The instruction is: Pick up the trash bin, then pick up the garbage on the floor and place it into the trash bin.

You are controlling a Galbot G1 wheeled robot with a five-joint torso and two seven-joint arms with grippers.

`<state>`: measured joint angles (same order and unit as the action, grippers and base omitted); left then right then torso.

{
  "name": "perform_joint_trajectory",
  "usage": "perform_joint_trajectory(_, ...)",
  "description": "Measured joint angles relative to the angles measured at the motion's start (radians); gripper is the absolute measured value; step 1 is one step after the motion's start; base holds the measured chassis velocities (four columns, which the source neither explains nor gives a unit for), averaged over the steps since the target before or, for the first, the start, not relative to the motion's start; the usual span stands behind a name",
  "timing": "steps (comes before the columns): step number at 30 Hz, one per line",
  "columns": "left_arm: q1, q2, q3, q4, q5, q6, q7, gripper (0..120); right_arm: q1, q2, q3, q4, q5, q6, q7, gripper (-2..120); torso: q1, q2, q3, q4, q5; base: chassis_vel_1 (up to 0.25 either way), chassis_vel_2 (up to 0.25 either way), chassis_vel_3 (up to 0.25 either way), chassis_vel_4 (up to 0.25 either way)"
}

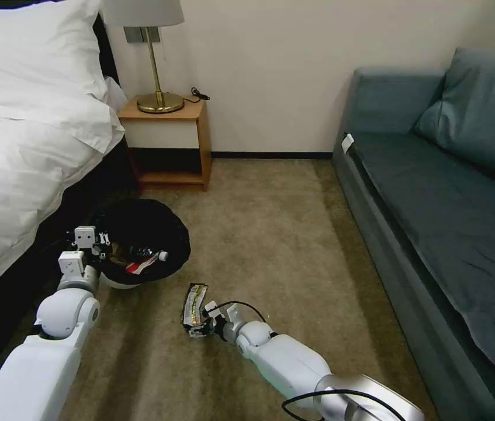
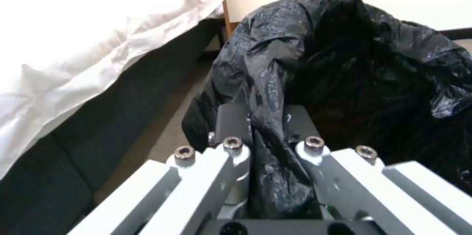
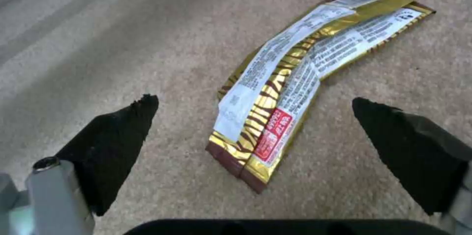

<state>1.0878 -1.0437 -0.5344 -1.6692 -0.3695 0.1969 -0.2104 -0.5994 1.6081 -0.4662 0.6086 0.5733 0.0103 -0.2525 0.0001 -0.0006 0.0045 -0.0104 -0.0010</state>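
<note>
**Last wrapper on carpet, pickup pending**

Right pincer (image 3: 256, 131): spread wide, lowered close over the gold-and-brown wrapper (image 3: 290, 91), which lies flat on the carpet (image 3: 123, 43) between its fingers, not yet gripped.

Left pincer (image 2: 268, 131): clamped on the black liner (image 2: 344, 61) at the trash bin (image 1: 142, 240) rim; bin held beside the bed (image 1: 19, 152), bottle and red-and-white wrapper seen inside.

Next move judged: closing on the thin wrapper flush against the carpet.
</note>
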Motion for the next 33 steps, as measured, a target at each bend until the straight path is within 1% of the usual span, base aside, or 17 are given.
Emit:
perform_joint_trajectory(8,-0.014,-0.011,0.011,0.017,0.004,0.0,0.002,5,0.003,0.0,0.0,-0.013,0.0,0.011,-0.015,100,0.0,0.0,0.0,0.0,0.0,-0.004,0.003,0.007,-0.005)
perform_joint_trajectory(19,-0.022,-0.021,0.018,0.036,0.012,-0.005,0.007,5,0.002,0.0,0.002,-0.016,-0.006,0.01,-0.043,100,0.0,0.0,0.0,-0.0003,-0.0001,-0.076,0.071,0.077,-0.079)
perform_joint_trajectory(29,-0.02,-0.017,0.013,0.035,0.011,-0.005,0.008,5,-0.008,0.0,-0.023,-0.011,-0.014,0.003,-0.053,100,0.0,0.0,0.0,0.0002,-0.0001,-0.015,0.013,0.009,-0.013)
perform_joint_trajectory(33,-0.017,-0.014,0.009,0.03,0.009,-0.006,0.007,5,-0.007,0.0,-0.033,-0.009,-0.009,0.0,-0.056,100,0.0,0.0,0.0,0.0,0.0,0.0,0.0,0.0,0.0)
